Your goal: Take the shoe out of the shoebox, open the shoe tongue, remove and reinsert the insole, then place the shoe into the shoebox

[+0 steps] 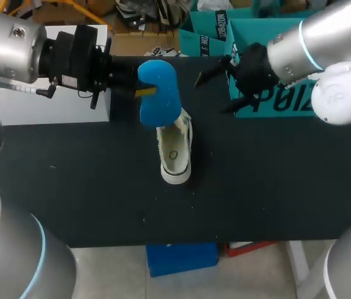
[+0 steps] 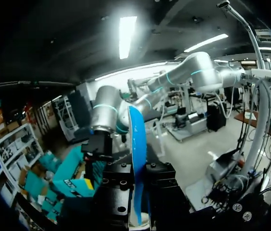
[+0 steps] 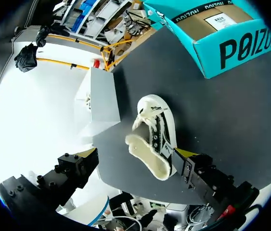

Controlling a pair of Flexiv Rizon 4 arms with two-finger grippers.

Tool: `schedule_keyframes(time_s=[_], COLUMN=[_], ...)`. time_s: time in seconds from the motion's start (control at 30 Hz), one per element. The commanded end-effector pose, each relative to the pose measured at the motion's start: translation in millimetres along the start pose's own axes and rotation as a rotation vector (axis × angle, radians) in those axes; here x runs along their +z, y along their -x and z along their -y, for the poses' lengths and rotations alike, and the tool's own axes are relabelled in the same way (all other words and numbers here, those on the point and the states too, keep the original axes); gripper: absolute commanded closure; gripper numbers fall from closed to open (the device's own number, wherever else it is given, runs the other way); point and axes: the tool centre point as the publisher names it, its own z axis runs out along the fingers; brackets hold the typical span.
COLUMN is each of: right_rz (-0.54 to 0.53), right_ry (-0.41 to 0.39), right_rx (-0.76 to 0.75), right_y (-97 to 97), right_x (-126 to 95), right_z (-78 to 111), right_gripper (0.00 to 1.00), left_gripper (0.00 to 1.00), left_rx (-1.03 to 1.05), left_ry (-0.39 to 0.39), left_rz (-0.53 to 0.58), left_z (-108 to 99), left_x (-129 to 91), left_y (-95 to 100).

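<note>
Shoe (image 1: 175, 152) is seen resting on the black table (image 1: 70, 187) near the middle, toe toward the far edge, outside the teal shoebox (image 1: 269, 103) at the far right. The blue insole (image 1: 160, 93) is held in the air by the shoe's far end, pinched between the fingers of the left gripper (image 1: 147, 92). The right gripper (image 1: 210, 98) is spread wide with nothing gripped, between insole and shoebox.

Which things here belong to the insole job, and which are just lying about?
Job: insole, held in the left gripper; shoe, lying on the table; shoebox.
Lying about: white box at the table's far left corner.
</note>
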Motion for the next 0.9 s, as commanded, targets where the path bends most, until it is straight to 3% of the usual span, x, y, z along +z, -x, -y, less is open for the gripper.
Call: schedule_keyframes(time_s=[0.03,0.2,0.77,0.8,0.87,0.9], right_rz=[-0.261,-0.442,-0.442,-0.442,-0.442,-0.442], right_ry=[0.028,0.029,0.029,0.029,0.029,0.029], right_rx=[0.037,0.067,0.067,0.067,0.067,0.067], right_y=[6.1,-3.8,-3.8,-3.8,-3.8,-3.8], right_x=[-2,-3,-3,-3,-3,-3], right_z=[4.1,4.2,4.2,4.2,4.2,4.2], right_gripper=[0.00,0.00,0.00,0.00,0.00,0.00], left_gripper=[1.00,1.00,1.00,1.00,1.00,1.00], left_rx=[0.451,0.539,0.539,0.646,0.790,0.863], left_ry=[0.008,0.038,0.038,0.053,-0.025,0.004], left_rz=[0.183,0.245,0.245,0.234,0.311,0.307], left_z=[-10,-27,-27,-14,0,0], left_x=[1,-3,-3,-1,-2,-4], left_y=[-4.4,0.6,0.6,-7.5,-21.3,-30.8])
